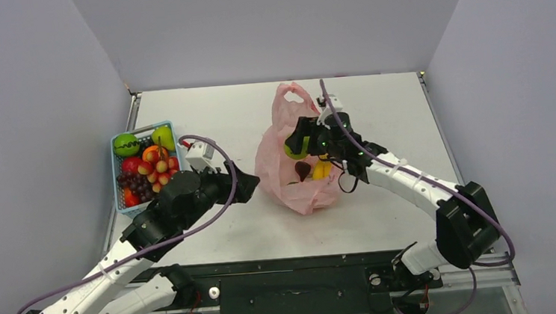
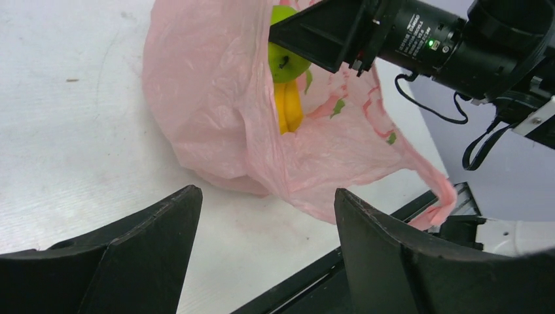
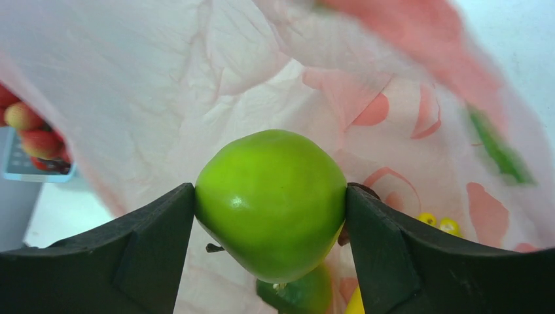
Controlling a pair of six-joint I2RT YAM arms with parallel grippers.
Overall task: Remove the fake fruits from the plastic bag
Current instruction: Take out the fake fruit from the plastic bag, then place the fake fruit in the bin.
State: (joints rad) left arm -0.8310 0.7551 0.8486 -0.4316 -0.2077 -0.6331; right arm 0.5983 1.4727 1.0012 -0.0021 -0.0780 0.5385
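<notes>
The right tool (image 3: 269,199) is clamped on the apple (image 3: 270,219), one finger on each side. The fruit hangs in the mouth of the bag (image 1: 284,183), pink film all round it and above the other contents, so it looks part-way out but not yet clear of the plastic. The grip across the widest part probably keeps the glossy ball from slipping. The right arm reaches forward and left across the counter (image 1: 383,104), elbow low, wrist bent down over the bag. The bananas (image 2: 288,108) lie deeper inside, just under the apple. The left tool (image 2: 265,203) has its jaws apart and empty, high over the counter, just beside the bag's left flank and facing it, likely to steady the bag. That arm stretches in from the near left, passing beside the fruit-filled basket (image 1: 120,186).
</notes>
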